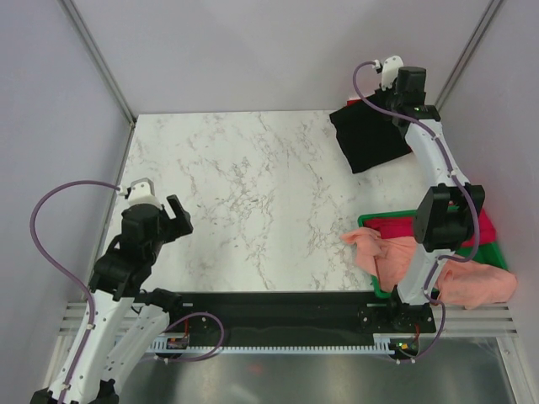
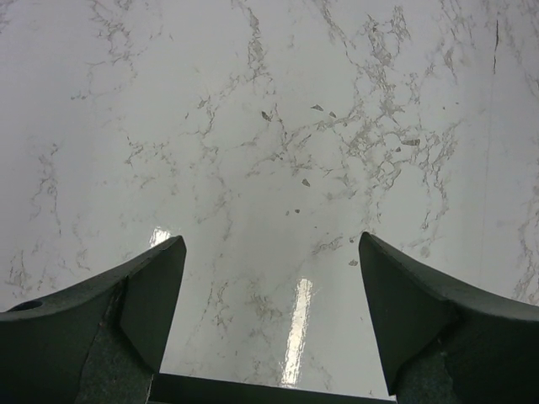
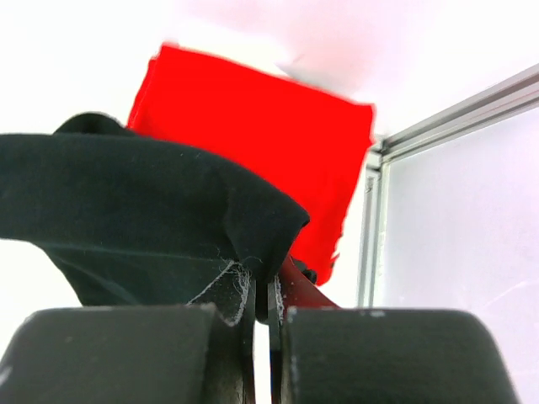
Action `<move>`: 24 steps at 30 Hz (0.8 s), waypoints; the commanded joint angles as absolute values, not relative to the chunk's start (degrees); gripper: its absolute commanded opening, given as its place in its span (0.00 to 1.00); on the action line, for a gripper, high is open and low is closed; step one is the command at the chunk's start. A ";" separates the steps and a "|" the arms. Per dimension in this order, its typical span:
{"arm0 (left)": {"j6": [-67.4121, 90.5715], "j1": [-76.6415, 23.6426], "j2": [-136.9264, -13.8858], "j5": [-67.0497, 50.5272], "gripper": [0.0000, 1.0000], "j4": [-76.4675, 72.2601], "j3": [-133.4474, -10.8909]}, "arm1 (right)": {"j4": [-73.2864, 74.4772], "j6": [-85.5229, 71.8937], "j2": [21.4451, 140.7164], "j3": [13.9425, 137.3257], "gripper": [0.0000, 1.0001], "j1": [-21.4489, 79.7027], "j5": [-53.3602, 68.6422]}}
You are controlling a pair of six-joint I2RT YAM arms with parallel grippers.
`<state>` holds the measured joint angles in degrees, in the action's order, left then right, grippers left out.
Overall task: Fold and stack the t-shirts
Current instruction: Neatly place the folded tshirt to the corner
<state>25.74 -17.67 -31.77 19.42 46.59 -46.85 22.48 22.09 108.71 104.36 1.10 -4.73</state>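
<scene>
The black t-shirt (image 1: 370,135) is held up over the table's far right corner. My right gripper (image 1: 389,108) is shut on its edge there. In the right wrist view the gripper (image 3: 268,290) pinches a fold of the black t-shirt (image 3: 126,202), with the bright red t-shirt (image 3: 269,109) lying flat beyond it and a bit of red cloth against the right finger. The salmon-pink t-shirt (image 1: 396,257) hangs crumpled over the green bin's edge. The magenta t-shirt (image 1: 487,227) lies in the bin. My left gripper (image 1: 178,215) is open and empty above bare table at the near left (image 2: 269,244).
The green bin (image 1: 370,219) stands at the near right beside the right arm's base. White walls with metal frame posts (image 1: 101,59) close in the table on three sides. The marble table top (image 1: 253,194) spreads between the arms.
</scene>
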 commanded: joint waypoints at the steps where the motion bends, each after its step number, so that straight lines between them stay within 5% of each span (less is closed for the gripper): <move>1: 27.51 -17.05 -32.25 21.01 0.91 45.35 -46.93 | 16.26 20.66 108.63 110.12 0.00 0.35 -3.51; 24: 27.51 -16.44 -32.78 20.65 0.90 45.26 -46.84 | 9.23 0.18 117.33 117.06 0.00 -8.00 -8.00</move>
<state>25.98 -16.93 -32.29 19.42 46.59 -46.85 15.44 4.56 115.20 112.77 -7.53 -6.96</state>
